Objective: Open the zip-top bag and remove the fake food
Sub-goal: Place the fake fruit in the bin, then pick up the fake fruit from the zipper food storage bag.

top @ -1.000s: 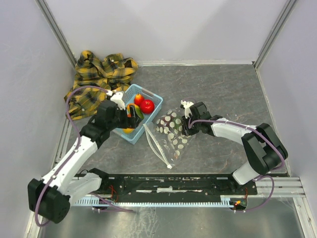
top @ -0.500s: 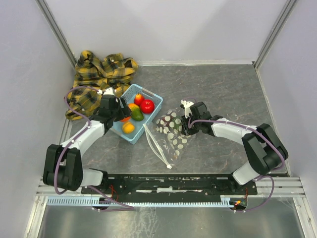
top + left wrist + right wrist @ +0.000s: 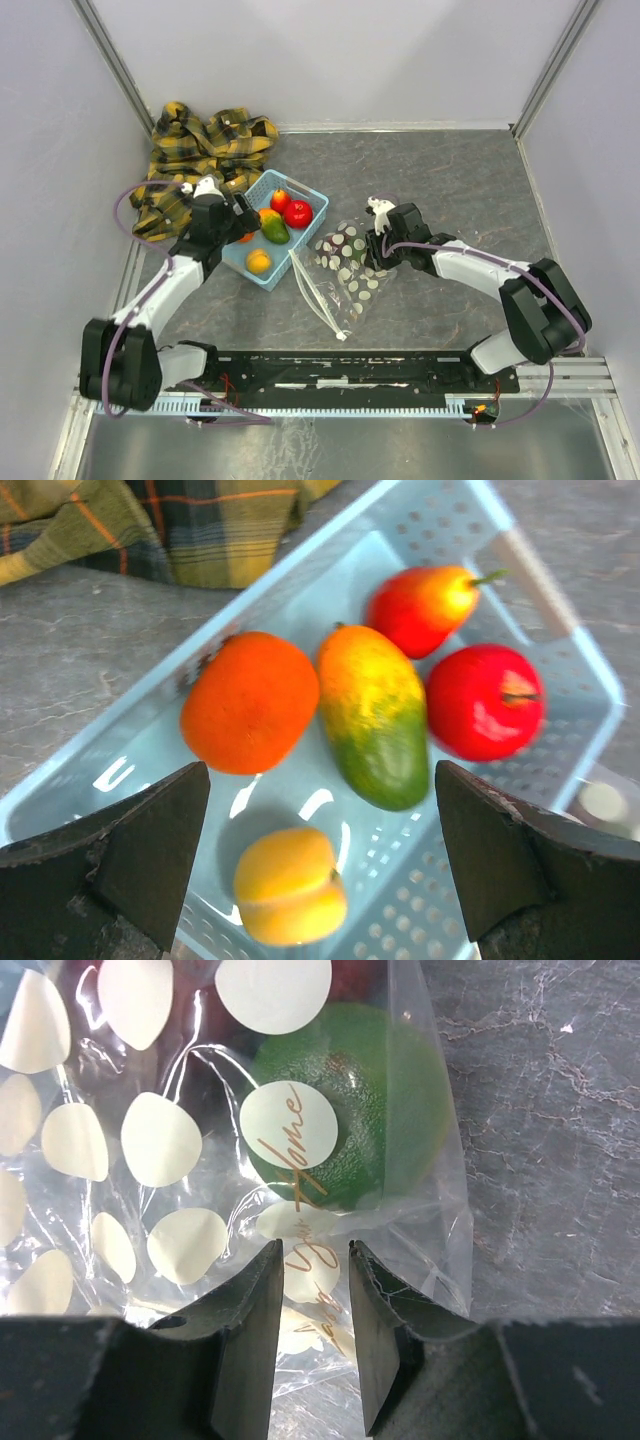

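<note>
While the left pincer point(image 3: 318, 855) gapes, the right pincer point(image 3: 312, 1290) pinches the zip-top bag point(image 3: 200, 1160).

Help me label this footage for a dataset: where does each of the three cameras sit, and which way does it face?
Top external: fixed high behind the bases, looking down at the table; both arms show.
Left wrist: on the left arm, looking down into the blue basket of fruit; open left gripper shows.
Right wrist: on the right arm, facing the dotted bag holding a green fruit; narrowly parted right gripper shows.
Shared: top and left wrist both show the basket and plaid cloth.
</note>
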